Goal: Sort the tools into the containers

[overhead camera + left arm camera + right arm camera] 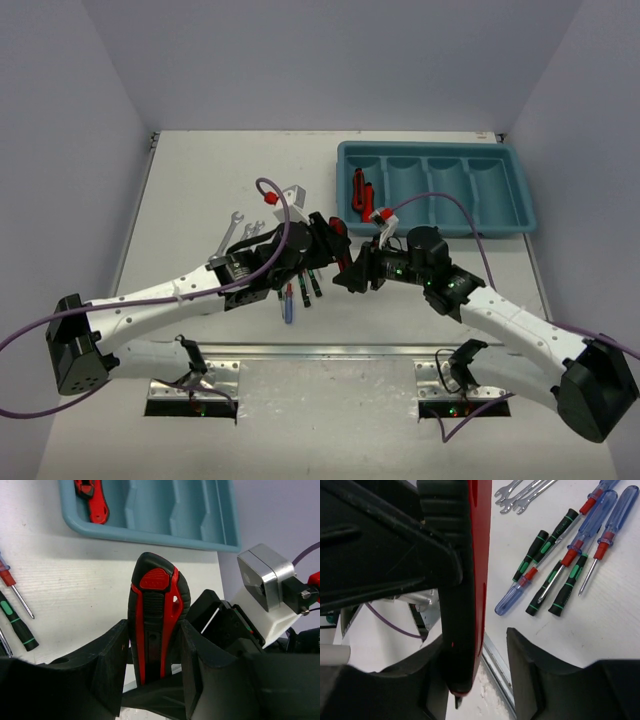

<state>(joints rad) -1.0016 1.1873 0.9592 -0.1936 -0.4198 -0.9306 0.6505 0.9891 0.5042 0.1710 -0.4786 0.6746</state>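
My left gripper (pixel 328 240) (pixel 153 635) is shut on a red-and-black utility knife (pixel 156 615), held above the table in front of the teal tray (pixel 520 215) (pixel 150 535). My right gripper (pixel 350 274) (pixel 479 652) is open around the knife's other end (pixel 470 580); the knife lies against its left finger with a gap to the right finger (pixel 530 665). Two more red-and-black knives lie in the tray's leftmost compartment. Blue-handled screwdrivers (pixel 582 527) (pixel 289 303), black screwdrivers with green marks (pixel 542 542) (pixel 17 622) and silver wrenches (pixel 236 226) (pixel 522 490) lie on the table.
The tray's other three compartments (pixel 450 185) hold nothing visible. The loose tools lie just left of and under both grippers. A metal rail (pixel 330 350) runs along the table's near edge. Purple cables (pixel 275 195) arch over the arms.
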